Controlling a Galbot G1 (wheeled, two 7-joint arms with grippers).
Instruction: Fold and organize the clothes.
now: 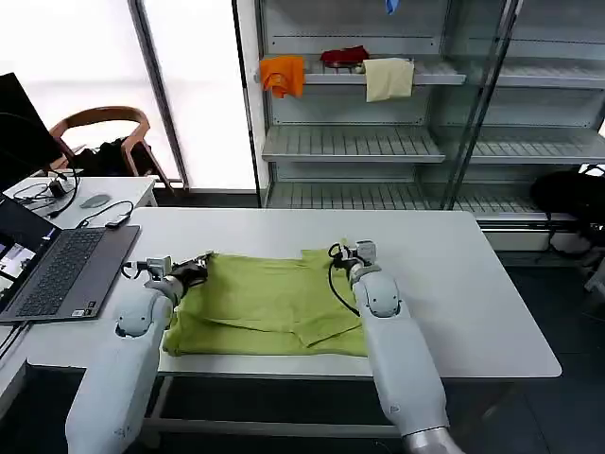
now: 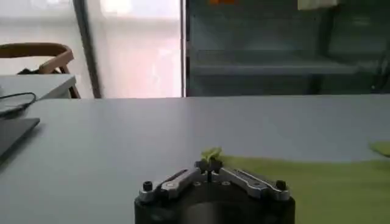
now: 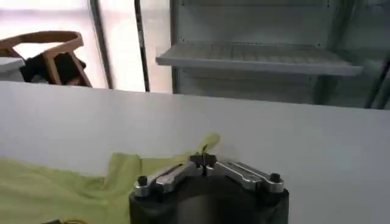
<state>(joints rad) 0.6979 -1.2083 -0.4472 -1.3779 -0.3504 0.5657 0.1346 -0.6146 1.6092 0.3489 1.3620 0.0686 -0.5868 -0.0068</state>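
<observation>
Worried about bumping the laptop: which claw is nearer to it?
Left. The left claw grips the T-shirt edge nearest the laptop; the right claw grips its far side.

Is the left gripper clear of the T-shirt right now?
No: in the left wrist view the left gripper has its jaws closed on a pinch of the lime T-shirt at its edge.

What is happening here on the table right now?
A two-armed robot is folding a lime green T-shirt on a white table. The left end effector is shut on the shirt's far left corner, and the right end effector is shut on its far right corner. The shirt lies partly folded, its near part flat on the table.
</observation>
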